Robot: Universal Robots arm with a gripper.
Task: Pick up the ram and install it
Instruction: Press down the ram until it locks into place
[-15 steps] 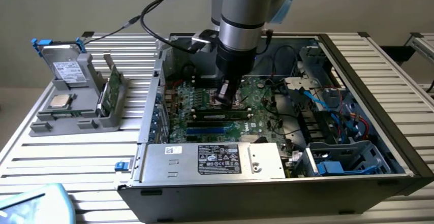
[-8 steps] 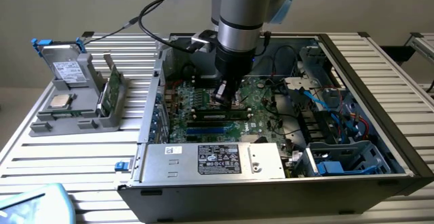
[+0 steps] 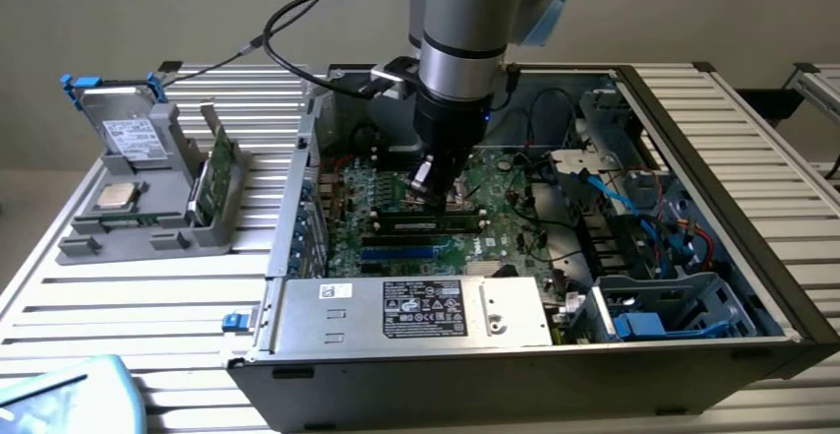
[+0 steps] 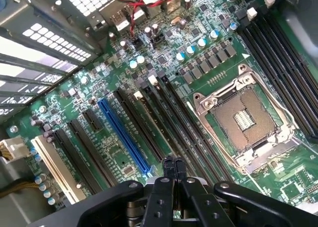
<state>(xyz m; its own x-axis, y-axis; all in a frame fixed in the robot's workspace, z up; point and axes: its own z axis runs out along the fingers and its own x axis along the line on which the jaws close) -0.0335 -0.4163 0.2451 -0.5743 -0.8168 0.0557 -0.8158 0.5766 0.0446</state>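
**A:** Where is the ram (image 3: 211, 176)?

**B:** It stands on its long edge in a long memory slot on the motherboard. It is inside the open case (image 3: 525, 365).

**A:** And the gripper (image 3: 427, 190)?

**B:** It is down inside the case, over the motherboard (image 4: 89, 88). Its fingers (image 4: 168, 168) are pressed together with nothing between them, and the tips hang just above the long black slots (image 4: 164, 117).

**A:** So the stick is untouched. How would it handle?

**B:** I judge it light and stiff, but thin and fragile. It is a bare board, so it could crack if twisted, and its flat faces look smooth enough to slip.

**A:** Where should it be gripped?

**B:** Across the two flat faces near the middle of the free top edge, I think, so it hangs level. The contact edge sits down in the slot and is best left alone. I would clamp it gently, squeezing the board rather than prying at it.
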